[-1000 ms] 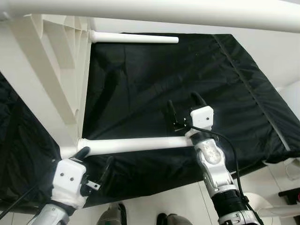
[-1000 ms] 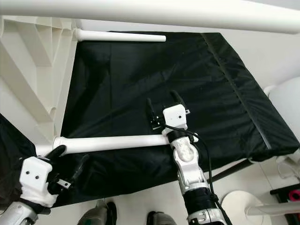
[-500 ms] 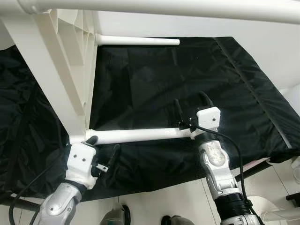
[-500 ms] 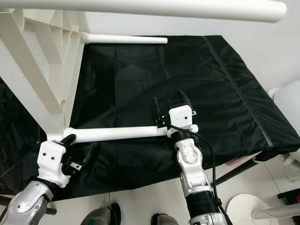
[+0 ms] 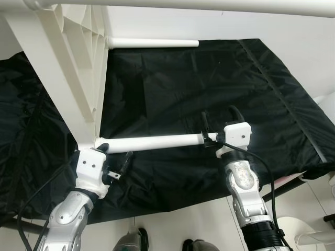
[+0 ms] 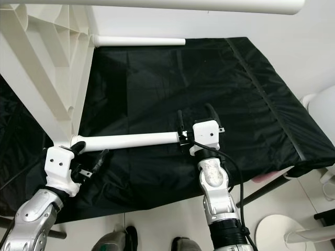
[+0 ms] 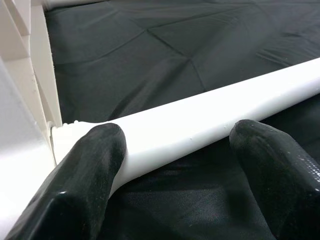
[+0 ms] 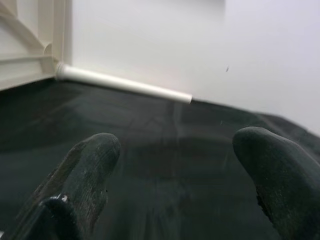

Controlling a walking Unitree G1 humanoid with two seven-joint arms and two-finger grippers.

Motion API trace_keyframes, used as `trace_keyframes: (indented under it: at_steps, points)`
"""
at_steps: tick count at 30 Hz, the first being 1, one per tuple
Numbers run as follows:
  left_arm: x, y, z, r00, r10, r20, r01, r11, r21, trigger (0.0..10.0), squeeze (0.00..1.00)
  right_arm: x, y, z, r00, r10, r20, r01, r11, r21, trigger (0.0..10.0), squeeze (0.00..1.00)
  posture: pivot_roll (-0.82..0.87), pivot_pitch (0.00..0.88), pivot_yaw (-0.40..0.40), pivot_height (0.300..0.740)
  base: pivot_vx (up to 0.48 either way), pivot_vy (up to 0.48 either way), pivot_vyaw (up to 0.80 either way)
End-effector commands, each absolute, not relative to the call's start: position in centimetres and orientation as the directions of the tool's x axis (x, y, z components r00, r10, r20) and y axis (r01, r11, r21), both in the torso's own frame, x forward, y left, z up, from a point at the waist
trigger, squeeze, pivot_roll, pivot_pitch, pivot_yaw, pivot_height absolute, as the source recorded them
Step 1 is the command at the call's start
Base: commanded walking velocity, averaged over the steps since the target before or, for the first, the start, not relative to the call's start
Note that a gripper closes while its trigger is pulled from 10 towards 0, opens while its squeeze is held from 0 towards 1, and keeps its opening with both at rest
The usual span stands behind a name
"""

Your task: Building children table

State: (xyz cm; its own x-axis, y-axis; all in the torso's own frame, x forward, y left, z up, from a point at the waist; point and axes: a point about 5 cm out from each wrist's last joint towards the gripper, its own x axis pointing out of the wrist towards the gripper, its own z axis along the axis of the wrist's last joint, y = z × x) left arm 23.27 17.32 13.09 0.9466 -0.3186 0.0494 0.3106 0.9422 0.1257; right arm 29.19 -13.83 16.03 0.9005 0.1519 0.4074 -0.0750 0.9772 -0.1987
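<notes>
Left wrist view gives me the best read: my left gripper point(image 7: 177, 165) has its two black fingers spread open with the near white plastic tube leg point(image 5: 152, 141) running across in front of their tips, close to where that leg enters the socket of the ribbed white plastic table top point(image 5: 63, 78). One finger point(image 7: 90, 165) touches the tube; the other stands off it, so the claw is open, not clamped. The table top stands tipped on its edge over the black fabric sheet point(image 5: 172, 89), with a second white tube leg point(image 5: 153, 43) plugged in farther back.

My right gripper point(image 5: 220, 128) sits at the free end of the near leg, fingers parted and pointing past it, holding nothing.

I judge the step to be seating this leg. To do it well I would close the left claw squarely on the tube near the socket, keep the push along the tube's axis, and let the right claw steady the free end so the leg does not cock sideways. The top could tip if I shove off-axis.
</notes>
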Motion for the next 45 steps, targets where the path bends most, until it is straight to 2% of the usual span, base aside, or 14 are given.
trace_keyframes:
  at_steps: [1, 2, 4, 5, 7, 9, 11, 17, 22, 24, 32, 39, 42, 45]
  points:
    - [22.7, 19.5, 12.5, 0.991, -0.131, 0.008, 0.129, 0.984, 0.120, 10.0, 0.00, 28.8, -14.4, 15.8, 0.910, 0.142, 0.390, -0.073, 0.980, -0.188, 10.0, 0.00, 0.01, 0.152, 0.037, 0.740, 0.000, 0.000, 0.00]
    - [21.6, 19.2, 12.8, 0.983, -0.184, -0.001, 0.183, 0.976, 0.119, 10.0, 0.00, 28.5, -15.2, 15.7, 0.915, 0.101, 0.390, -0.035, 0.984, -0.172, 10.0, 0.00, 0.01, 0.149, 0.027, 0.740, 0.000, 0.000, 0.00]
    - [21.6, 19.2, 12.8, 0.983, -0.184, -0.001, 0.183, 0.976, 0.119, 10.0, 0.00, 28.5, -15.2, 15.7, 0.915, 0.101, 0.390, -0.035, 0.984, -0.172, 10.0, 0.00, 0.01, 0.149, 0.027, 0.740, 0.000, 0.000, 0.00]
    - [20.8, 18.5, 13.0, 0.973, -0.229, -0.010, 0.228, 0.965, 0.131, 10.0, 0.00, 28.3, -15.8, 15.3, 0.925, 0.082, 0.370, -0.023, 0.987, -0.160, 10.0, 0.00, 0.02, 0.144, 0.018, 0.740, 0.000, 0.000, 0.00]
    - [20.4, 18.1, 13.1, 0.968, -0.249, -0.018, 0.249, 0.959, 0.135, 10.0, 0.00, 28.2, -15.9, 15.1, 0.929, 0.081, 0.361, -0.025, 0.987, -0.157, 10.0, 0.00, 0.02, 0.144, 0.018, 0.740, 0.000, 0.000, 0.00]
    - [20.3, 16.6, 12.7, 0.945, -0.321, -0.056, 0.326, 0.936, 0.133, 10.0, 0.00, 28.3, -15.6, 15.0, 0.929, 0.104, 0.354, -0.052, 0.987, -0.154, 10.0, 0.00, 0.02, 0.141, 0.007, 0.740, 0.000, 0.000, 0.00]
    - [20.6, 15.6, 12.5, 0.938, -0.342, -0.062, 0.348, 0.927, 0.138, 10.0, 0.00, 28.6, -15.2, 15.2, 0.923, 0.127, 0.363, -0.074, 0.985, -0.157, 10.0, 0.00, 0.02, 0.137, 0.003, 0.740, 0.000, 0.000, 0.00]
    - [21.1, 14.2, 13.3, 0.936, -0.353, 0.002, 0.350, 0.928, 0.130, 10.0, 0.00, 29.0, -15.2, 15.7, 0.918, 0.134, 0.374, -0.079, 0.984, -0.158, 10.0, 0.00, 0.02, 0.130, -0.007, 0.740, 0.000, 0.000, 0.00]
    - [21.9, 13.3, 15.2, 0.934, -0.342, 0.099, 0.319, 0.928, 0.194, 10.0, 0.00, 29.2, -15.3, 15.8, 0.921, 0.120, 0.371, -0.071, 0.987, -0.142, 10.0, 0.00, 0.02, 0.120, -0.011, 0.740, 0.000, 0.000, 0.00]
    - [22.0, 13.1, 15.8, 0.926, -0.357, 0.124, 0.335, 0.927, 0.170, 10.0, 0.00, 29.2, -15.2, 16.0, 0.919, 0.118, 0.376, -0.068, 0.988, -0.141, 10.0, 0.00, 0.02, 0.116, -0.008, 0.740, 0.000, 0.000, 0.00]
    - [21.9, 12.7, 17.4, 0.901, -0.395, 0.179, 0.343, 0.902, 0.263, 10.0, 0.00, 29.4, -15.2, 16.1, 0.915, 0.117, 0.386, -0.067, 0.988, -0.142, 10.0, 0.00, 0.02, 0.104, -0.010, 0.740, 0.000, 0.000, 0.00]
    - [23.1, 12.2, 18.2, 0.911, -0.340, 0.234, 0.290, 0.930, 0.225, 10.0, 0.00, 29.7, -15.6, 16.3, 0.917, 0.096, 0.388, -0.042, 0.989, -0.145, 10.0, 0.00, 0.01, 0.107, -0.018, 0.740, 0.000, 0.000, 0.00]
    - [23.8, 11.4, 17.9, 0.897, -0.396, 0.197, 0.369, 0.915, 0.163, 10.0, 0.00, 29.9, -15.7, 16.5, 0.917, 0.086, 0.390, -0.028, 0.988, -0.152, 10.0, 0.00, 0.01, 0.113, -0.020, 0.740, 0.000, 0.000, 0.00]
    - [26.1, 11.6, 19.0, 0.906, -0.347, 0.243, 0.328, 0.938, 0.115, 10.0, 0.00, 30.5, -16.7, 17.1, 0.915, -0.004, 0.404, 0.057, 0.991, -0.119, 10.0, 0.00, -0.03, 0.122, -0.027, 0.740, 0.000, 0.000, 0.00]
